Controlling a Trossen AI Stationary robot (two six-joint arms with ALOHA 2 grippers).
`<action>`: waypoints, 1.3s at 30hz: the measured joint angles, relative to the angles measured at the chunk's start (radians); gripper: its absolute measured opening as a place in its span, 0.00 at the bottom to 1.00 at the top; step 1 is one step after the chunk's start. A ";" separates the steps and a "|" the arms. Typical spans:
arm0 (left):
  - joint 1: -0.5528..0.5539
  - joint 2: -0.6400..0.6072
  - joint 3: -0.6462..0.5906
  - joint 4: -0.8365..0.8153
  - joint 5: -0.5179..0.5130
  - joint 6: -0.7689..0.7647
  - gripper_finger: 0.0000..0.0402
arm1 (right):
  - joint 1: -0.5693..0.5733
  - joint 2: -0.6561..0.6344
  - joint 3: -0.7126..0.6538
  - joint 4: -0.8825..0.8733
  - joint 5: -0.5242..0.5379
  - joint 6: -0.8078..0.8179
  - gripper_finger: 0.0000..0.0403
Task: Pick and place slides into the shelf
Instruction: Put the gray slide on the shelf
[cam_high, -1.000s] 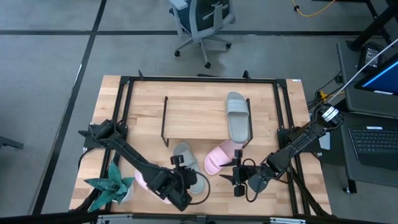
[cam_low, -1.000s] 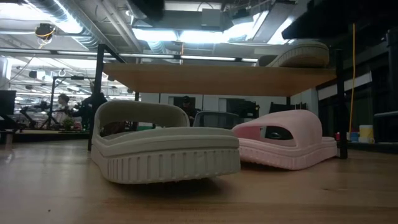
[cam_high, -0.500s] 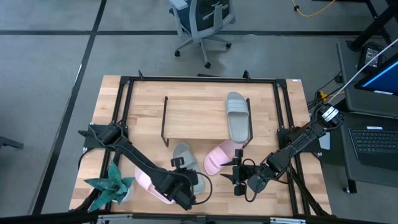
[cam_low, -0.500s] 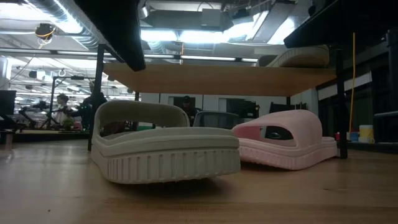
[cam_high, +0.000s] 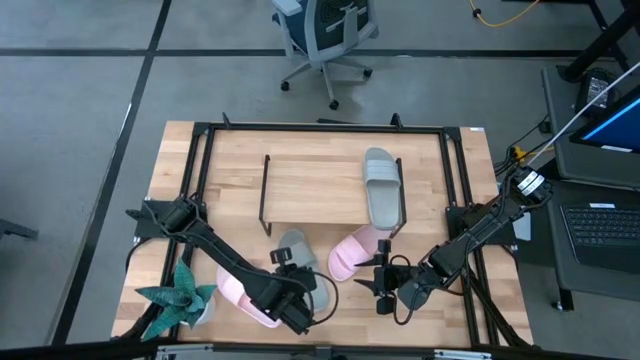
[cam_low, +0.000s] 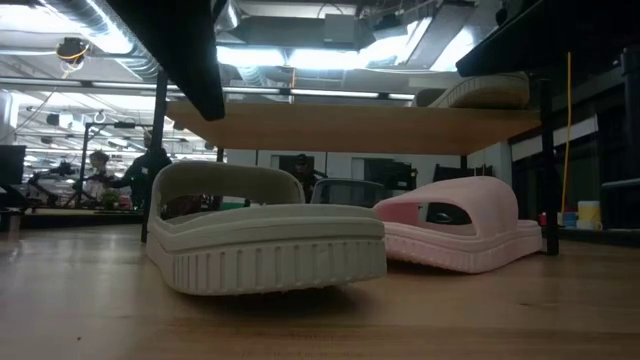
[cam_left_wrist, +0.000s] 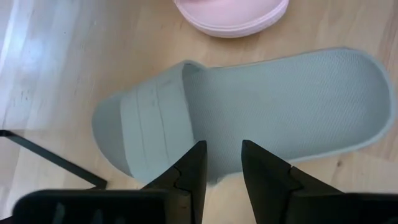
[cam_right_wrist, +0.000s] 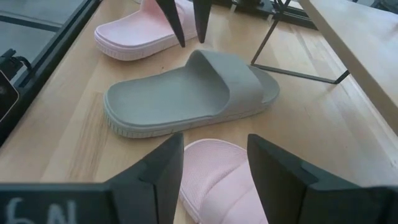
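Seen from above, going left to right: a teal star-shaped plant (cam_high: 175, 299) sits at the lower left of the table (cam_high: 190, 165). Just right of it a pink slide (cam_high: 232, 296) lies partly under the left arm. The left gripper (cam_high: 300, 303) hovers at lower centre over the edge of a grey-green slide (cam_high: 297, 252) that lies flat on the wood; its wrist camera shows the two fingers (cam_left_wrist: 189, 171) parted, nothing between them, poised above the sandal's side just behind the strap. The shelf (cam_high: 310, 185) stands in the upper middle, with one grey-green slide (cam_high: 382, 186) already resting on its right end. Below that, a second pink slide (cam_high: 356, 252) lies on the table, touching or just beside the shelf's right leg. The right gripper (cam_high: 383, 288) waits at lower right, jaws partly open and empty, facing that pink slide

Likely risks: the left fingers may pinch only the thin sole edge, so the soft foam could bend, slip or tip when lifted. Coming down off-centre could push the sandal toward the neighbouring pink one. Carrying it up, the sandal could catch on the shelf's front edge or bump the one already placed
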 joint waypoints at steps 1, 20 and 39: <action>0.000 0.000 0.000 0.001 -0.003 -0.006 0.23 | 0.000 0.000 0.000 0.000 0.000 0.000 0.44; 0.003 0.000 -0.053 0.024 -0.030 -0.050 0.23 | 0.000 0.000 0.000 -0.008 0.000 0.000 0.44; 0.003 0.000 -0.053 0.029 -0.012 -0.076 0.23 | 0.000 0.000 0.000 -0.009 0.000 0.001 0.44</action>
